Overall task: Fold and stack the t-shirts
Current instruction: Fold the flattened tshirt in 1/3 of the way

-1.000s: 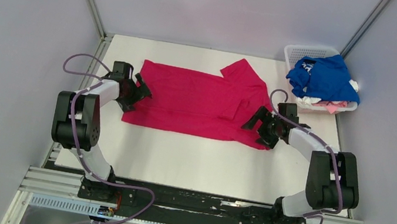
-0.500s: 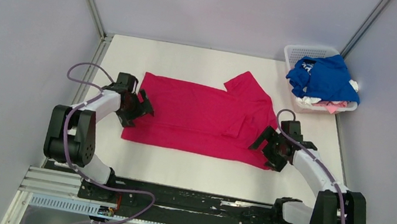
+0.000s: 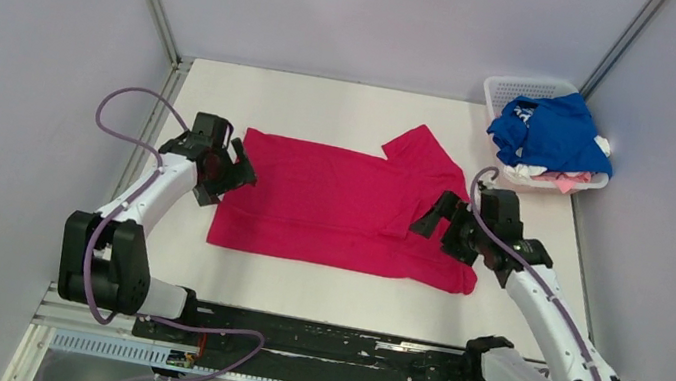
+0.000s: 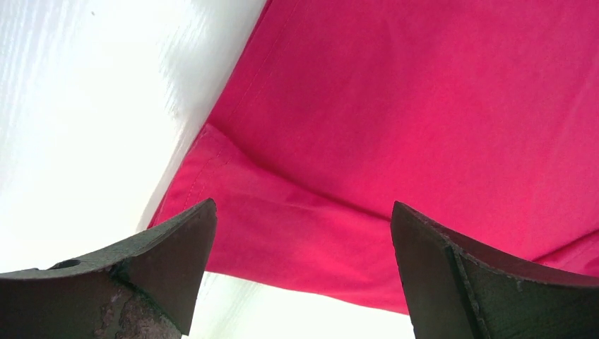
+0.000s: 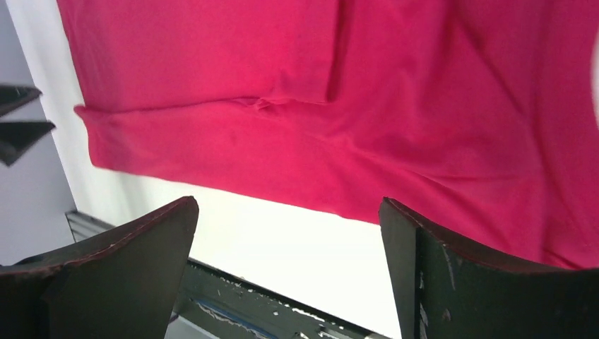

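Note:
A magenta-red t-shirt (image 3: pixel 332 200) lies spread on the white table, one sleeve pointing to the far right. It fills the left wrist view (image 4: pixel 395 113) and the right wrist view (image 5: pixel 297 120). My left gripper (image 3: pixel 227 174) is open and empty, raised over the shirt's left edge. My right gripper (image 3: pixel 444 229) is open and empty above the shirt's right end. A royal blue t-shirt (image 3: pixel 550 131) lies on top of white and pale pink cloth in the basket.
A white lattice basket (image 3: pixel 513 88) stands at the back right corner of the table (image 3: pixel 319 289). Grey walls enclose the table on three sides. A black rail runs along the near edge.
Both grippers have let go of the shirt and lifted. The shirt has slid toward the near edge and now lies flat. Both arms have drawn back a little.

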